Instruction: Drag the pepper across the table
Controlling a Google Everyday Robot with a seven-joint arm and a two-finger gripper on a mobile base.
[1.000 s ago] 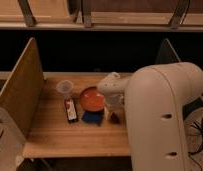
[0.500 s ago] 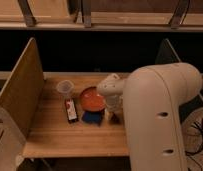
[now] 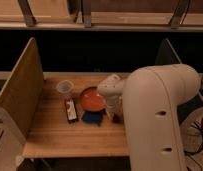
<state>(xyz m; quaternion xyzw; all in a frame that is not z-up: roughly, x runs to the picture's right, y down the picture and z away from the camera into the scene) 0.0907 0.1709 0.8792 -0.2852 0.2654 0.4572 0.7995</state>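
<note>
The pepper [image 3: 116,119] shows as a small dark red piece on the light wooden table [image 3: 70,135], right of the orange bowl and close against my arm. My gripper [image 3: 114,111] points down at the table just right of the bowl, directly over the pepper. Its white wrist [image 3: 110,90] rises above it. Whether the gripper touches or holds the pepper is hidden. My large white arm [image 3: 157,115] covers the right part of the table.
A round orange bowl [image 3: 91,99] stands mid-table, with a blue item [image 3: 92,118] in front of it. A flat dark packet [image 3: 70,110] and a clear cup [image 3: 65,88] are to its left. Upright wooden side panels [image 3: 20,95] flank the table.
My arm has shifted slightly to the left since a second ago. The bowl, packet and cup have not moved.
</note>
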